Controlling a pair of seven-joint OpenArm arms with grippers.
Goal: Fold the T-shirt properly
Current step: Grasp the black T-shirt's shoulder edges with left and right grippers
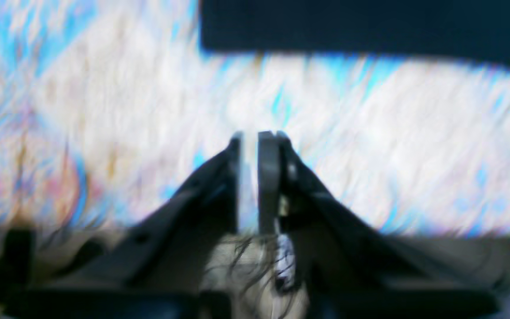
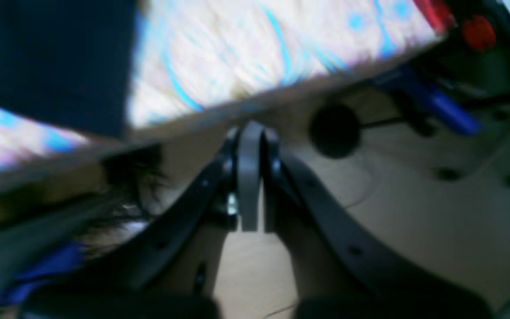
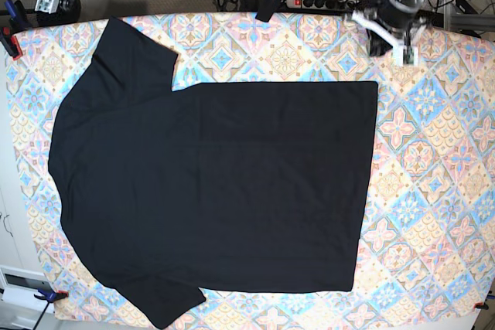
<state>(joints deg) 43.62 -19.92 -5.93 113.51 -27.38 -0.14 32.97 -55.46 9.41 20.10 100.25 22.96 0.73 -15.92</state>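
The T-shirt (image 3: 213,195) is plain black, matte, unprinted — spread flat and unfolded across the centre of the frame. Its straight hem runs down the right side; one short sleeve points to the upper left, the other to the bottom edge — neckline at left.

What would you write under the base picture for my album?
A black T-shirt lies spread flat on a patterned tablecloth, not yet folded.

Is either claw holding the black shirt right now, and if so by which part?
Neither. The T-shirt lies flat, and both the left claw and right claw are empty.
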